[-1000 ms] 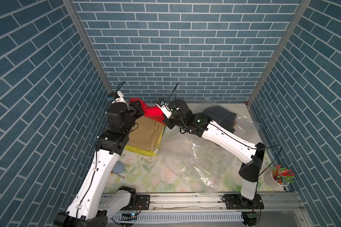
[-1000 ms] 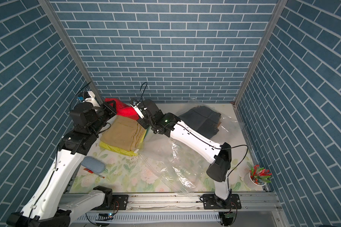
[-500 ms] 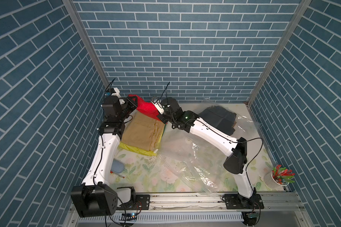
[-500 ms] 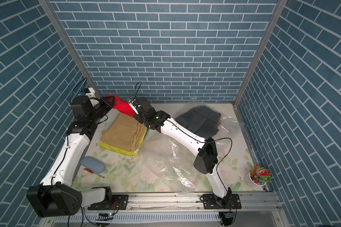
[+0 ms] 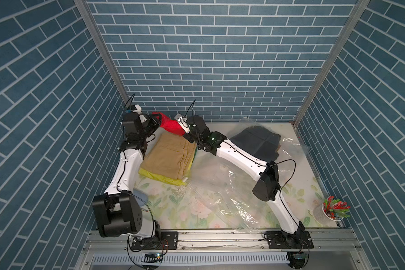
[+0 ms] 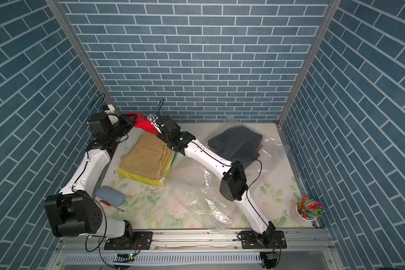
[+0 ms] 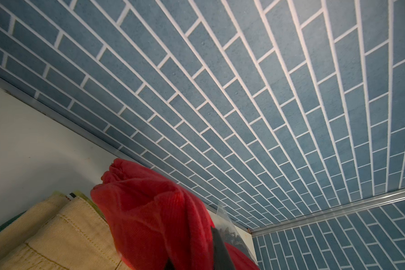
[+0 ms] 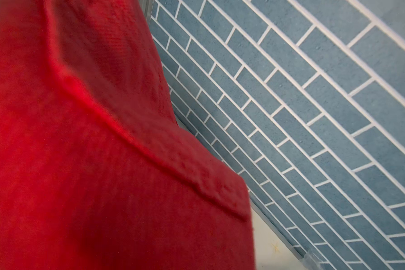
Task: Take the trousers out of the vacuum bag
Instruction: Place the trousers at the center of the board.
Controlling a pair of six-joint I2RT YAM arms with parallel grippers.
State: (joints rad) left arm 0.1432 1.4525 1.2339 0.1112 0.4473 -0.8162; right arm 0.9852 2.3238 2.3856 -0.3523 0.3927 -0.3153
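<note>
Left gripper [image 5: 155, 120] and right gripper [image 5: 182, 127] both clamped on bunched red cloth trousers [image 5: 170, 124], held aloft (near back wall) above folded ochre-brown trousers [image 5: 171, 154]; crinkly transparent plastic vacuum bag [image 5: 220, 187] lies on table beside stack.

You face three walls [image 5: 220, 58] of blue brick pattern with white joints, joined at metal corner posts [image 5: 103, 53]. Below you lies the worktop [image 5: 173, 205], covered in a pale floral print, with an aluminium rail [image 5: 220, 238] along its near edge. The light is even.
</note>
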